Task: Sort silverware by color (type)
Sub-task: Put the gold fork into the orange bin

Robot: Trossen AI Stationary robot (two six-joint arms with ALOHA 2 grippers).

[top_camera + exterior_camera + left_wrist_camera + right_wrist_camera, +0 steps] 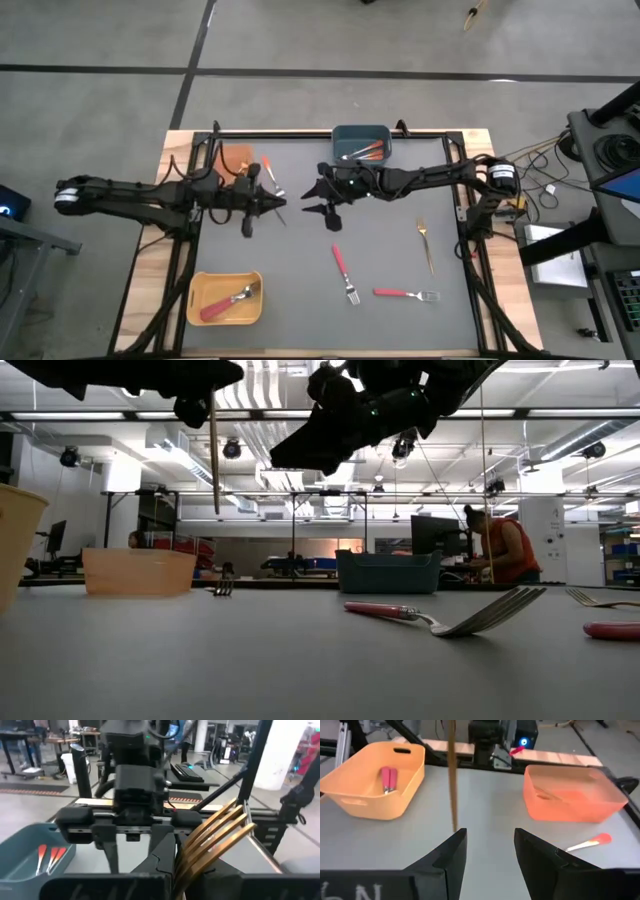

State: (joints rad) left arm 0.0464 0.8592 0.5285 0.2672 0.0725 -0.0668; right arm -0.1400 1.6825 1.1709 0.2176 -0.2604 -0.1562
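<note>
Grippers meet mid-table: left gripper [277, 205] clamps a gold fork [212, 842]; right gripper [322, 198] hangs apart from it, fingers part open.

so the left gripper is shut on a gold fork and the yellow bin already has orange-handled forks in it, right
Not quite. The left gripper is shut on the gold fork, but the yellow bin holds red/pink-handled forks, as the right wrist view shows. The orange-handled forks lie in the blue-grey bin.

yellow bin [224, 298] front left | orange bin [238, 158] back left | blue-grey bin [361, 143] back centre
</note>
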